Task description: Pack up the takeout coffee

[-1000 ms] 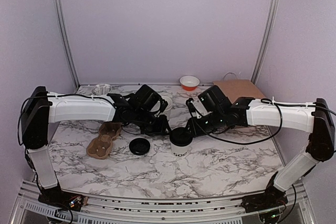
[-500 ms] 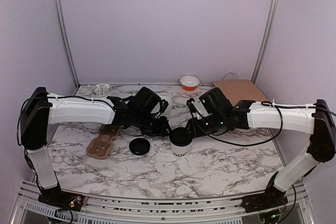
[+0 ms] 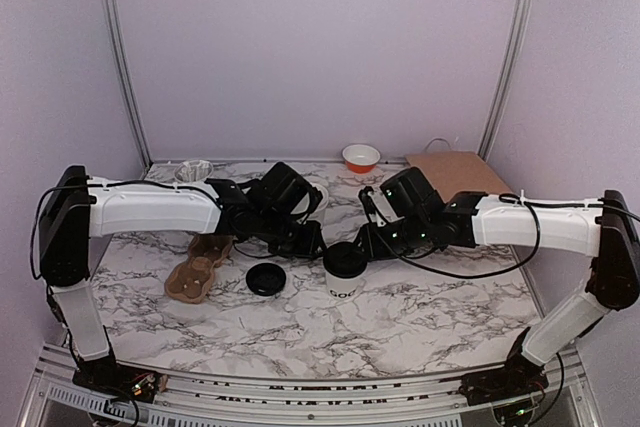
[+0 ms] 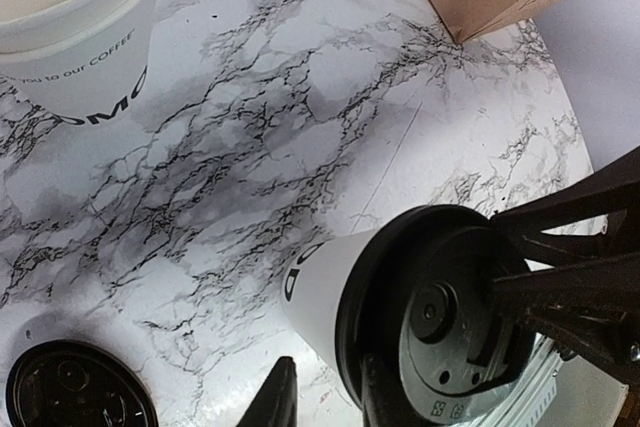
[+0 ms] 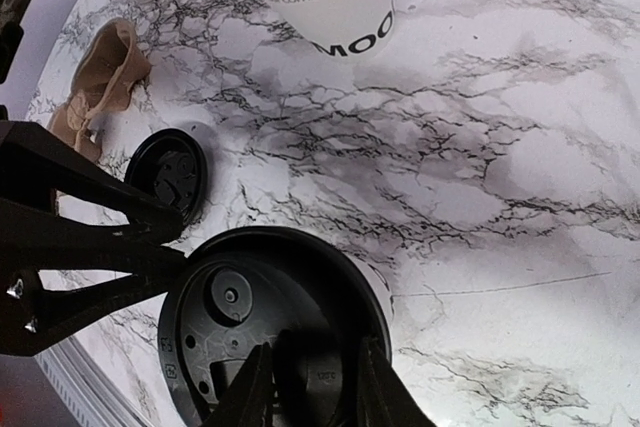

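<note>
- Upright on the marbled counter [image 3: 420, 317] stood the black-lidded white paper cup [image 3: 345, 277], a claw on either side.
- The left claw [image 4: 325, 379] hung slightly spread beside it.
- The right claw [image 5: 312, 359] sat over its lid; pinching or not, couldn't tell.

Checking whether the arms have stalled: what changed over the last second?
Nothing visibly changed. The left gripper and right gripper sit either side of the lidded cup, which stands where it was. The loose lid and cardboard carrier have not moved.

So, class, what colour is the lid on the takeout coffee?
Black; the lid shows best in the right wrist view.
</note>
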Robot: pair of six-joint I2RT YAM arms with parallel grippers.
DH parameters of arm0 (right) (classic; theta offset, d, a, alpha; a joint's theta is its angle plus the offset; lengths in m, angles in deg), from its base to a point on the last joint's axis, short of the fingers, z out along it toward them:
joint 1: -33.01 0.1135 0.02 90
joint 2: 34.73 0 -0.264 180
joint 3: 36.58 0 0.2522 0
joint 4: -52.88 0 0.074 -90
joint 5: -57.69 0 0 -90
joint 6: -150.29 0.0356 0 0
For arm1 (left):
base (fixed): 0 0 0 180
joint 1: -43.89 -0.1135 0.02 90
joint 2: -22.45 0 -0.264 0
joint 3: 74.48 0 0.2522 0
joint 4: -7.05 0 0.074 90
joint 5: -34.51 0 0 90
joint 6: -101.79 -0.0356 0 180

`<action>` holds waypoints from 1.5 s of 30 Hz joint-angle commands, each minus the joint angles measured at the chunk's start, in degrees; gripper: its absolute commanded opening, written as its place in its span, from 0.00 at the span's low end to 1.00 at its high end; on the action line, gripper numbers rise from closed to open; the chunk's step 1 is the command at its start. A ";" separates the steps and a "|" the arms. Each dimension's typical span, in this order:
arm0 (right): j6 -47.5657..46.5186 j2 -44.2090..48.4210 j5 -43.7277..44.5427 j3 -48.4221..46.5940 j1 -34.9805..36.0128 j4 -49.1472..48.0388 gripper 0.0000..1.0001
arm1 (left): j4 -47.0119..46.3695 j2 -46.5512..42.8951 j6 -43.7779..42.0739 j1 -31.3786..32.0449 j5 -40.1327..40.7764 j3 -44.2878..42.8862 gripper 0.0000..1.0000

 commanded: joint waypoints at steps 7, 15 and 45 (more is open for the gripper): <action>4.22 1.27 3.23 -3.26 2.30 1.15 0.31 | 6.21 -0.39 -1.76 -0.40 -0.41 -4.34 0.25; 5.79 1.70 3.02 -5.57 3.26 -0.12 0.33 | 6.20 -3.25 -1.45 -0.58 -1.40 -1.46 0.25; -8.26 0.06 -4.85 -5.51 -3.54 2.49 0.43 | 1.50 -2.02 -0.03 3.59 -6.39 2.53 0.25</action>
